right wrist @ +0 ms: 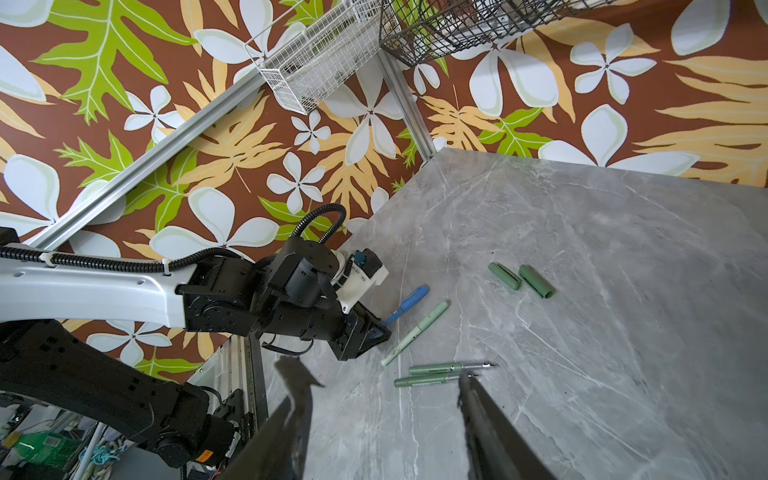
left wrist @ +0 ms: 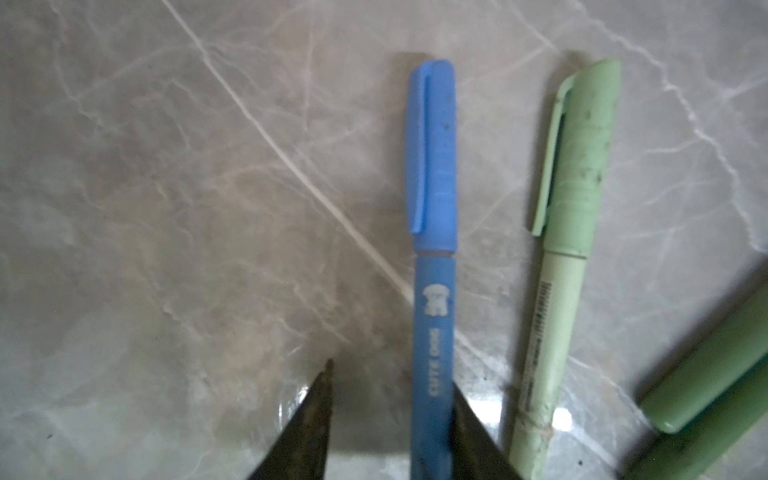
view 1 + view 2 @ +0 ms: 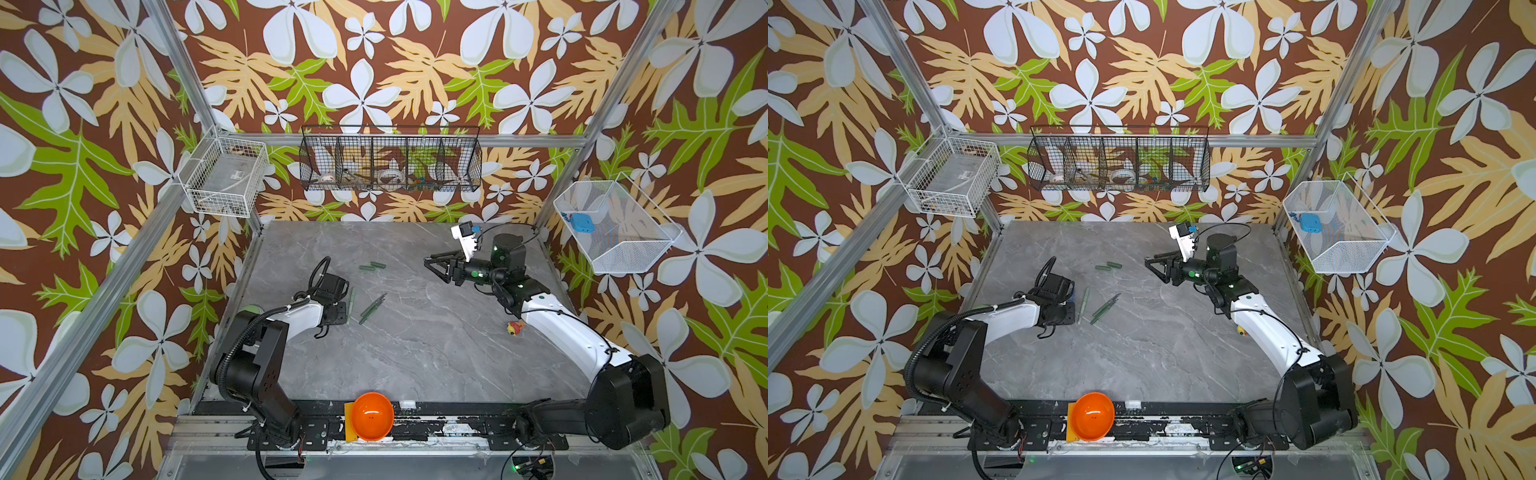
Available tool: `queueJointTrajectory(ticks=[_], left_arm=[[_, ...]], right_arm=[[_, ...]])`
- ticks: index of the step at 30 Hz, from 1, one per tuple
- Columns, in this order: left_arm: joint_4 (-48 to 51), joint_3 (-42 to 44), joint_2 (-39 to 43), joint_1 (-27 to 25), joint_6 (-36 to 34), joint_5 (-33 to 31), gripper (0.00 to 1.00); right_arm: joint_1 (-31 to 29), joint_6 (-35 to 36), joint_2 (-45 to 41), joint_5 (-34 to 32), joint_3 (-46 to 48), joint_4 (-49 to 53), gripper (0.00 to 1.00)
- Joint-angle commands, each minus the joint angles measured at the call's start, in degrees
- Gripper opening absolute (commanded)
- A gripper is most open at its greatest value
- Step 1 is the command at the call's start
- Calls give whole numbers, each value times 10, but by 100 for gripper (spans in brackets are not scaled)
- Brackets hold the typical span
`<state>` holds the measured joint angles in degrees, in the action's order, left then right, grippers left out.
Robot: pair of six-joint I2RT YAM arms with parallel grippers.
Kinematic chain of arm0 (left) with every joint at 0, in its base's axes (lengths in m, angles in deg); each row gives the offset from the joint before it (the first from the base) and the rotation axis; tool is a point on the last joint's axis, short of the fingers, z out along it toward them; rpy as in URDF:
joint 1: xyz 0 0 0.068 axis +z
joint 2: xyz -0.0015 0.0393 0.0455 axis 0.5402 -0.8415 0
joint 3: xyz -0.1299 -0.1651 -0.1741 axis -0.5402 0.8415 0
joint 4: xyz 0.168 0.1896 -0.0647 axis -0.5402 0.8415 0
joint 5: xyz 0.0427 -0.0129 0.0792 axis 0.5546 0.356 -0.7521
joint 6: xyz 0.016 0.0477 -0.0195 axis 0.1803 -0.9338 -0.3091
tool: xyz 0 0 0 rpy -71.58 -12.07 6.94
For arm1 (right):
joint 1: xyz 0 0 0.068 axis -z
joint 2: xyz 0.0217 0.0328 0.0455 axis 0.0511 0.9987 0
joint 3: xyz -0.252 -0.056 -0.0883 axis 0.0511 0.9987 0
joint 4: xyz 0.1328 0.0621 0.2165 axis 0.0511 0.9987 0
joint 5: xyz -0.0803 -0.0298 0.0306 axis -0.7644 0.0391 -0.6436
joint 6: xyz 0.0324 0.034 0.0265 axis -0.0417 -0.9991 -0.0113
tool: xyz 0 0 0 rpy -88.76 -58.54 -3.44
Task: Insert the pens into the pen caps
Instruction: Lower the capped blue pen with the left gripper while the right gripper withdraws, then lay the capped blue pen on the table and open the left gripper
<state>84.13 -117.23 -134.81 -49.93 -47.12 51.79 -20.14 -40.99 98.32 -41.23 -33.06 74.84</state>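
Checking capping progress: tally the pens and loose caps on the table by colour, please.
Blue pen, capped: 1
Pale green pen, capped: 1
Dark green pens, uncapped: 2
Dark green caps, loose: 2
Total: 6

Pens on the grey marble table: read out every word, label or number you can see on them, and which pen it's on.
Blue capped plastic pen: white puppy icon, then white lettering, perhaps "CUTE", the rest blurred.
Pale green capped plastic pen: barcode and fine print, too small to read.
Dark green uncapped plastic pens: pale print on barrels, too small to read.
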Motion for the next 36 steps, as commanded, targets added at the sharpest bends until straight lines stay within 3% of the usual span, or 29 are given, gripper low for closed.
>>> queueJointTrajectory(ticks=[1, 8, 10, 13, 16, 23, 33, 36], left_arm=[[10, -2, 4, 1, 1, 0, 60], [1, -10, 45, 2, 11, 25, 83], [-9, -10, 54, 1, 12, 43, 85], [20, -25, 52, 1, 21, 15, 90], [42, -36, 50, 1, 20, 6, 90], [59, -53, 47, 1, 26, 50, 80], [157, -117, 65, 2, 49, -17, 86], [140, -123, 69, -1, 33, 24, 82]], right_arm=[[0, 3, 0, 0, -3, -10, 56], [0, 4, 0, -1, 0, -9, 56], [0, 1, -1, -2, 1, -12, 57], [0, -4, -5, -4, 8, -20, 57], [0, -7, -6, -4, 12, -24, 57], [0, -12, -5, -8, 21, -29, 57], [0, -9, -7, -18, 25, -22, 57], [0, -8, -6, -19, 27, -24, 57]])
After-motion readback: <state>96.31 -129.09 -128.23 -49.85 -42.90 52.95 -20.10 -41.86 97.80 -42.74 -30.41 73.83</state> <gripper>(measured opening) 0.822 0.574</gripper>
